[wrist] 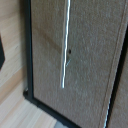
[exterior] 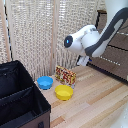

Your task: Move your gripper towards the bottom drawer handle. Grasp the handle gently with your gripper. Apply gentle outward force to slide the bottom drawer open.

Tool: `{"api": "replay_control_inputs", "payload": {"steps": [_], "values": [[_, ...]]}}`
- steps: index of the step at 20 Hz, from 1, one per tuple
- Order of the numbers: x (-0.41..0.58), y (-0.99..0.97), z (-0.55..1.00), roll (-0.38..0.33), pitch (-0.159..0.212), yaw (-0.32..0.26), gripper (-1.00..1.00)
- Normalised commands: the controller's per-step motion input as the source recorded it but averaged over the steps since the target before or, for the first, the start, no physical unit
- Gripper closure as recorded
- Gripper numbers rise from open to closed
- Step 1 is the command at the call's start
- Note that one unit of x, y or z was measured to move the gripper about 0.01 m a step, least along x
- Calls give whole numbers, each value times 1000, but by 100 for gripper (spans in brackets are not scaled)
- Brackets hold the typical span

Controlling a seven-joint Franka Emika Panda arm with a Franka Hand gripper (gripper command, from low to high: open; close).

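Ext. view: black fabric box (exterior: pixel 20 95) at left, open top. Blue bowl (exterior: pixel 45 82) & yellow bowl (exterior: pixel 64 92) on light wood tabletop (exterior: pixel 95 102), near each other. Patterned packet (exterior: pixel 65 75) upright just behind yellow bowl. Woven screen (exterior: pixel 40 35) behind.

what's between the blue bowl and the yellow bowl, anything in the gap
Nothing: in the exterior view the blue bowl and yellow bowl sit close together with only bare wooden tabletop between.

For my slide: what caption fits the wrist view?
Wrist camera facing the brown drawer front and its thin silver bar handle.
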Motion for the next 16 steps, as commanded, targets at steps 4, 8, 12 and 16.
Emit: {"api": "replay_control_inputs", "payload": {"steps": [4,8,12,16], "values": [[-234,-338,-126,-314,0,58,-100],[-351,-370,-125,-311,0,0,-100],[-131,-572,-270,-233,0,2,-100],[39,-611,-204,-170,-15,40,-100]]}}
